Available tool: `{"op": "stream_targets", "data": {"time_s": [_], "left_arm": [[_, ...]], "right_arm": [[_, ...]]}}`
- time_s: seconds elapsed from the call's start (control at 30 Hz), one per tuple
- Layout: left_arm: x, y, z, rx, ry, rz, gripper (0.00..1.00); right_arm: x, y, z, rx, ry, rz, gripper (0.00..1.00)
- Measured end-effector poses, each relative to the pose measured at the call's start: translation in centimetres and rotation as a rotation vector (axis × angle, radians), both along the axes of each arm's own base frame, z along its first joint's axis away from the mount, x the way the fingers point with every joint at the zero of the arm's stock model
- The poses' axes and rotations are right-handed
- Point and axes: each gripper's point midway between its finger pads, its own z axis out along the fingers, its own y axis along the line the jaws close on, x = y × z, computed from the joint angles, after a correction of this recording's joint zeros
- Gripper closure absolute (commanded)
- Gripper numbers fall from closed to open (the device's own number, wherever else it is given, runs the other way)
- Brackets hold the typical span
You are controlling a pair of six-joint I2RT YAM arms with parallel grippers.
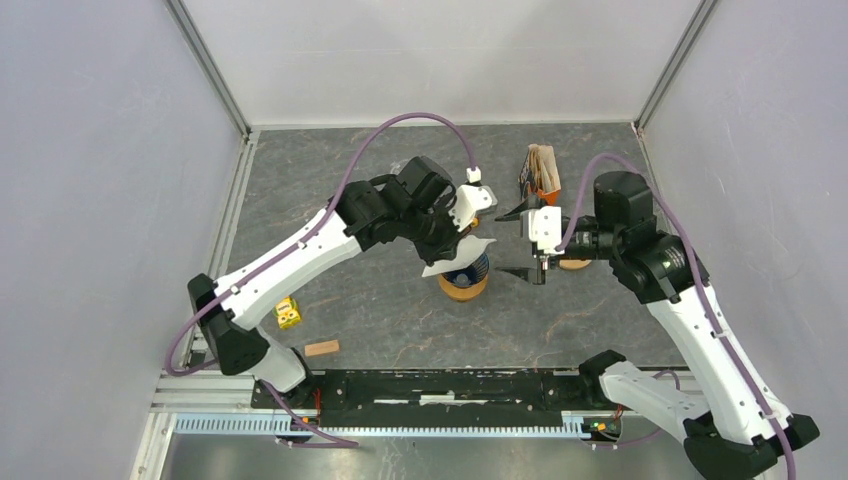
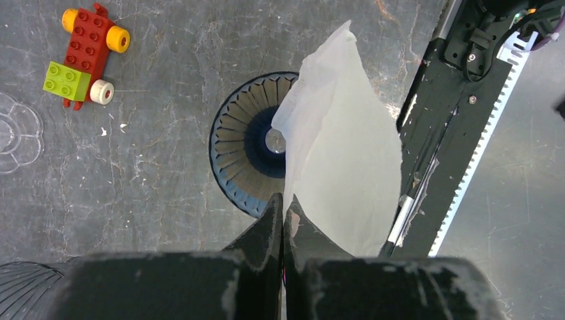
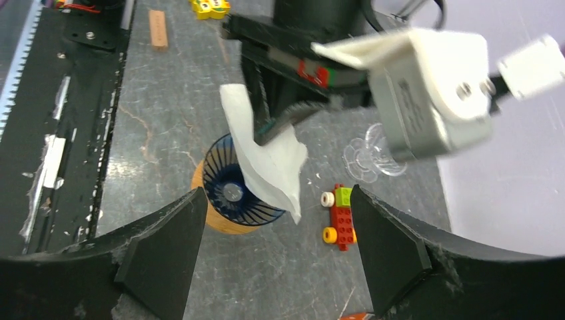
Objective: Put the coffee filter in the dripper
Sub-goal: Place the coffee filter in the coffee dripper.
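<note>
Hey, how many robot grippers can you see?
2: the left gripper at centre, shut on the coffee filter above the dripper; the right gripper open just right of it.

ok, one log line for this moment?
left fingers: shut on coffee filter | coffee filter: over dripper, not seated | right fingers: open, empty

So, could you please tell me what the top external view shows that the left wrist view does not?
Only the top view: the right gripper, open, the filter stack, a yellow block and a wooden block. Only the left wrist: a brick toy car and a clear dish. Both: the left gripper shut on the coffee filter above the dripper.
</note>
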Motion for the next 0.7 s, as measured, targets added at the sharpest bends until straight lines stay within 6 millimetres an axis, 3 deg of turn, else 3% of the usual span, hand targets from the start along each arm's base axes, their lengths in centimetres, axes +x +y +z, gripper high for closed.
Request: {"op": "stream_targets", "data": {"time_s": [0.33,0.7], "left_arm": [[0.7,-1.0,-1.3,0.041,0.033,0.003,0.98],[0.8,-1.2,-2.2,0.064,0.067,0.017,0.98]], "right_arm": [[-2.1,1.8,-1.3,-0.063,-0.043,0.096,0.18],[-1.1,2.8,-5.7,-0.224,-0.057,0.069,0.20]]}}
